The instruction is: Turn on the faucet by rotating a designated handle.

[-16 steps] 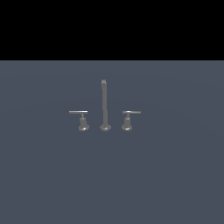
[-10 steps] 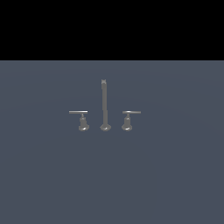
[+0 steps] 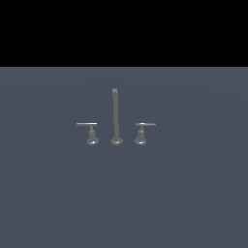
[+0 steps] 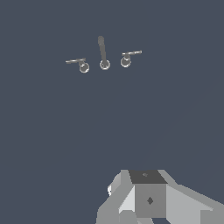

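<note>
You see a plain slate-blue desk (image 3: 58, 193). On it stands the faucet (image 3: 116, 118): the spout (image 3: 116, 114) upright at centre, the handle (image 3: 90, 131) at its 9 o'clock, the other handle (image 3: 142, 131) at its 3 o'clock, each apart.

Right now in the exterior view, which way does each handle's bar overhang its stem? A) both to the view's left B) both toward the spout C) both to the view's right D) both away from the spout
D: the handle has its bar reaching toward the exterior view's left, the other handle has its bar reaching toward the right, and the spout rod stands between them.
</note>
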Available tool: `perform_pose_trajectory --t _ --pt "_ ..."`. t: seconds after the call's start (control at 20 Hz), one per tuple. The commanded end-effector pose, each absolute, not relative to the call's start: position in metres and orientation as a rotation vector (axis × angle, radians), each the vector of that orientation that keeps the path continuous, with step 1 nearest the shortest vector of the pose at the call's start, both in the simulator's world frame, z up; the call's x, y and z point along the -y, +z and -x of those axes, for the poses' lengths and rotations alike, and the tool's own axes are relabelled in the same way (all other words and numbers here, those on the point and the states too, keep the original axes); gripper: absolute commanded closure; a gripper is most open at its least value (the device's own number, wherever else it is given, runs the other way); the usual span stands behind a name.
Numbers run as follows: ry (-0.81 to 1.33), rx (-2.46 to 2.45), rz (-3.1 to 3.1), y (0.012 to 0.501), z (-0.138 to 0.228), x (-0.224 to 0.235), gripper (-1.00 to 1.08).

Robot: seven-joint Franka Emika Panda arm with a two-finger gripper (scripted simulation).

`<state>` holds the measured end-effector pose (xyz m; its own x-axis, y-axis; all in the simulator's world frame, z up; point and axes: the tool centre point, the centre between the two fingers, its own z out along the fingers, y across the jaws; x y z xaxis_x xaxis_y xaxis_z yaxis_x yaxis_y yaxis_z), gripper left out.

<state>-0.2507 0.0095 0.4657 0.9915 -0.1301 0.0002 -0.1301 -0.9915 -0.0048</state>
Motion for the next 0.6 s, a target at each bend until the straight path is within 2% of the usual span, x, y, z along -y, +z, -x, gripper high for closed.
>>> perform_pose_trajectory --t 0.0,0.55 --pt "0.0 -0.262 3.126 0.456 0.248 -0.018 1.08" --pt "0.001 -0.595 3.079 0.4 0.221 -0.065 1.08"
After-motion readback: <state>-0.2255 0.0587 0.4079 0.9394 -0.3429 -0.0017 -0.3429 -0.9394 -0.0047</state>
